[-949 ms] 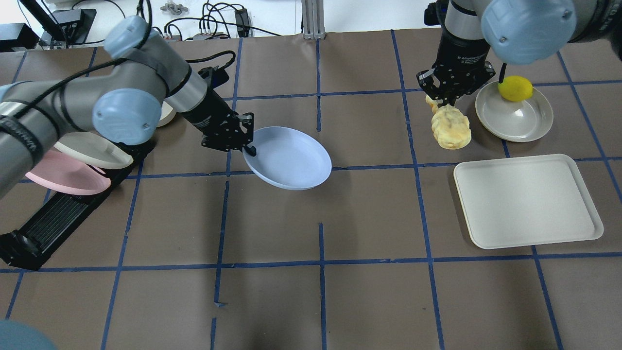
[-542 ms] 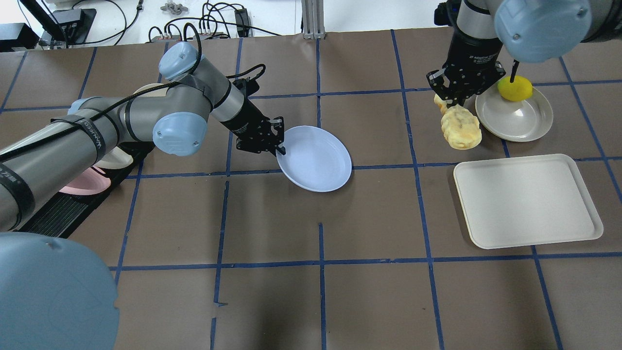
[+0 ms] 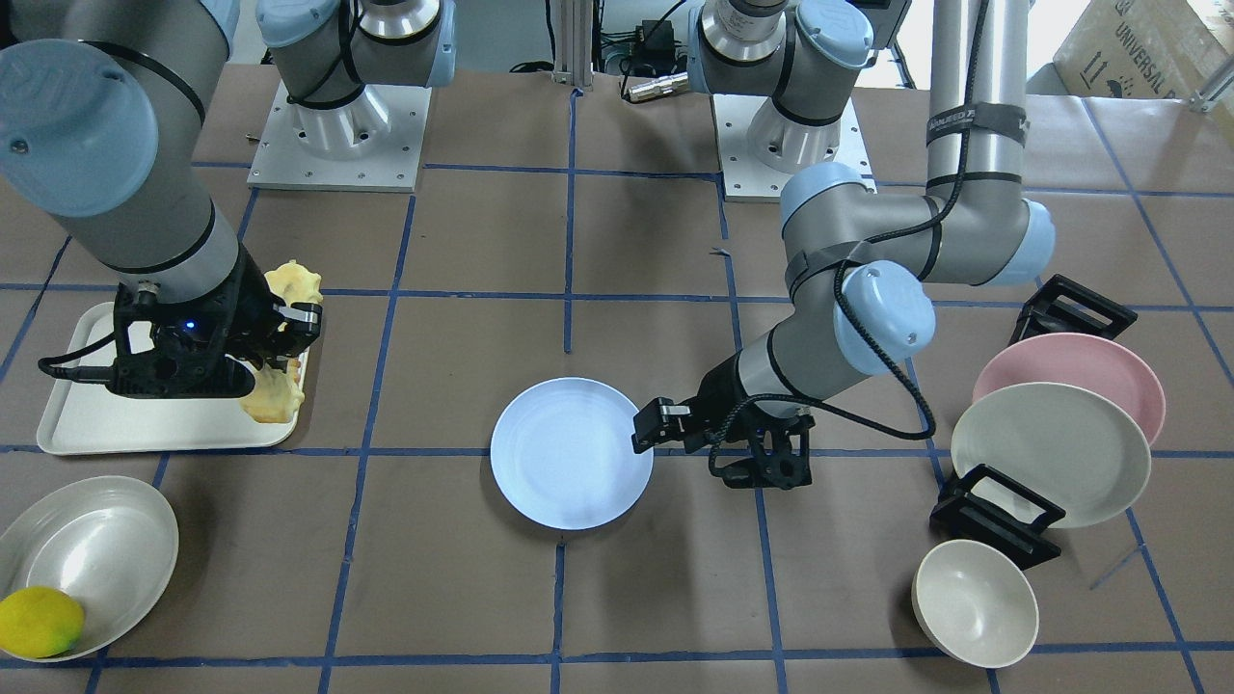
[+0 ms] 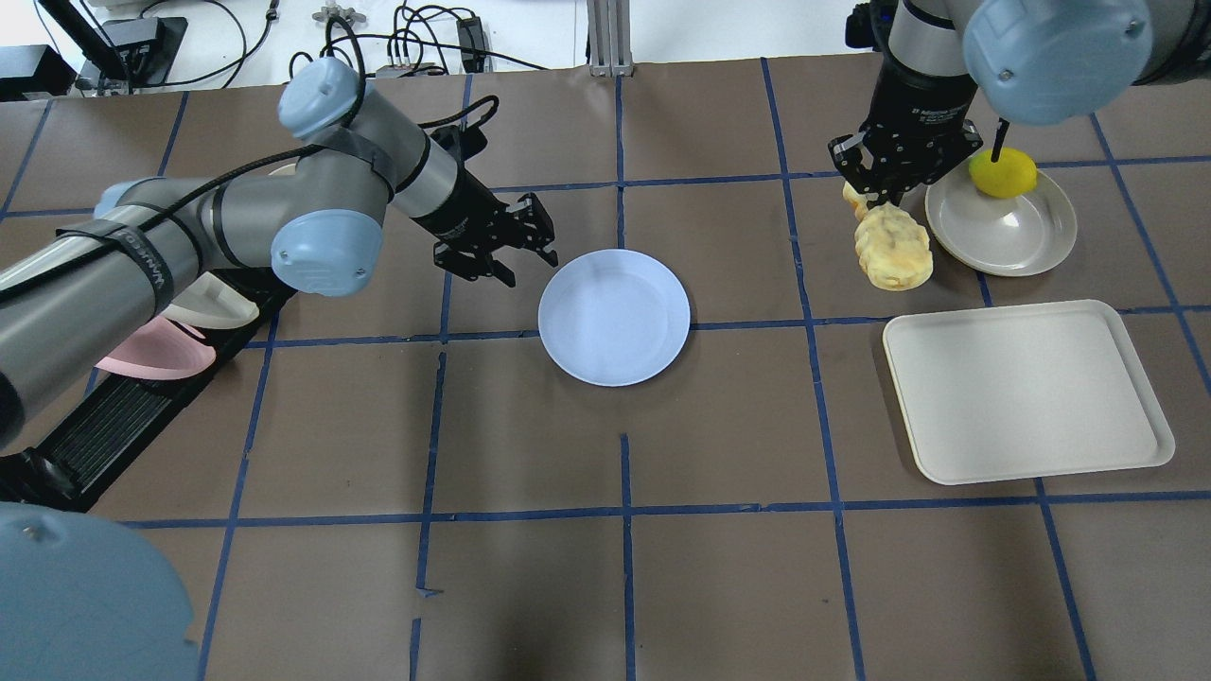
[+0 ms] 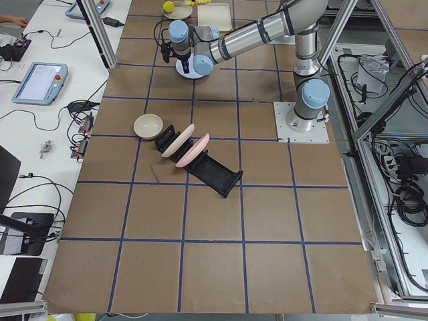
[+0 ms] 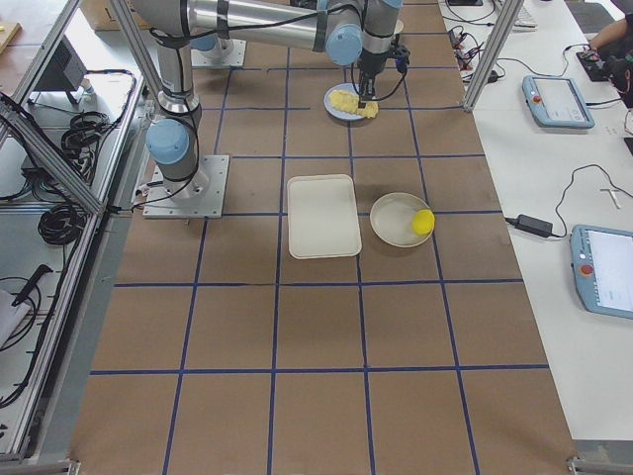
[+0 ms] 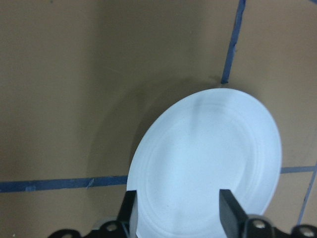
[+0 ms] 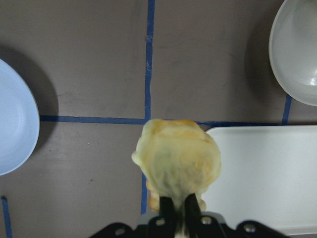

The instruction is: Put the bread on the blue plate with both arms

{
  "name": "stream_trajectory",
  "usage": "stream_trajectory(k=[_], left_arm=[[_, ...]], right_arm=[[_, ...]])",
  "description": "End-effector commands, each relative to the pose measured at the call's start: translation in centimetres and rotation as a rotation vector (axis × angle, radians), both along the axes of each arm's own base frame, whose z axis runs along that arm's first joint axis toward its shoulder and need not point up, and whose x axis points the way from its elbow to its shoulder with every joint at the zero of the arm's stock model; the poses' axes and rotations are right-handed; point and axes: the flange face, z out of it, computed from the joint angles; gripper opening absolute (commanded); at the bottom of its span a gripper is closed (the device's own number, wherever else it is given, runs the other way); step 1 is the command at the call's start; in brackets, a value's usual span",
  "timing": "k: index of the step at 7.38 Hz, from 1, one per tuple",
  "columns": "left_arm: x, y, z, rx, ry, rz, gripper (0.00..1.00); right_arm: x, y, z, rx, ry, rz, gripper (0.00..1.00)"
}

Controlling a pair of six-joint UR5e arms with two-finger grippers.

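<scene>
The blue plate [image 4: 614,317] lies flat on the brown table near the middle; it also shows in the front view [image 3: 571,453] and the left wrist view [image 7: 208,158]. My left gripper [image 4: 526,251] is open and empty, just off the plate's rim on my left side, as the front view [image 3: 648,431] also shows. My right gripper [image 4: 872,197] is shut on the middle of the bread [image 4: 894,248], a knobbly pale-yellow loaf that hangs down above the table. The right wrist view shows the bread [image 8: 176,163] in the shut fingers.
A cream tray [image 4: 1026,392] lies on the right. Behind it a cream plate [image 4: 1017,241] holds a yellow lemon [image 4: 1001,172], close to the right gripper. A black rack [image 4: 114,426] at far left holds a pink plate [image 3: 1070,361] and a cream plate [image 3: 1051,453]; a small bowl [image 3: 976,602] sits nearby.
The left gripper opened, let go of the blue plate and drew back a little; the plate went from tilted to flat on the table. The right gripper with the bread barely moved.
</scene>
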Motion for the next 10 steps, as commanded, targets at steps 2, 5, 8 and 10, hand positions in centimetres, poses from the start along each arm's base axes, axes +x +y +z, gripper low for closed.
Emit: stream_trajectory(k=[2, 5, 8, 10], left_arm=[[4.2, 6.0, 8.7, 0.037, -0.255, -0.069, 1.0], [4.9, 9.1, 16.2, 0.078, -0.367, -0.136, 1.0], [4.1, 7.5, 20.1, 0.097, -0.456, -0.181, 1.0], [2.5, 7.8, 19.1, 0.101, -0.464, -0.218, 1.0]], right_arm=[[12.8, -3.0, -6.1, -0.05, -0.021, -0.073, 0.15], [19.5, -3.4, -12.7, -0.096, -0.037, -0.111, 0.16], [22.8, -3.6, -17.1, -0.138, -0.041, -0.086, 0.21], [22.7, -4.1, -18.2, -0.163, -0.05, -0.039, 0.99]])
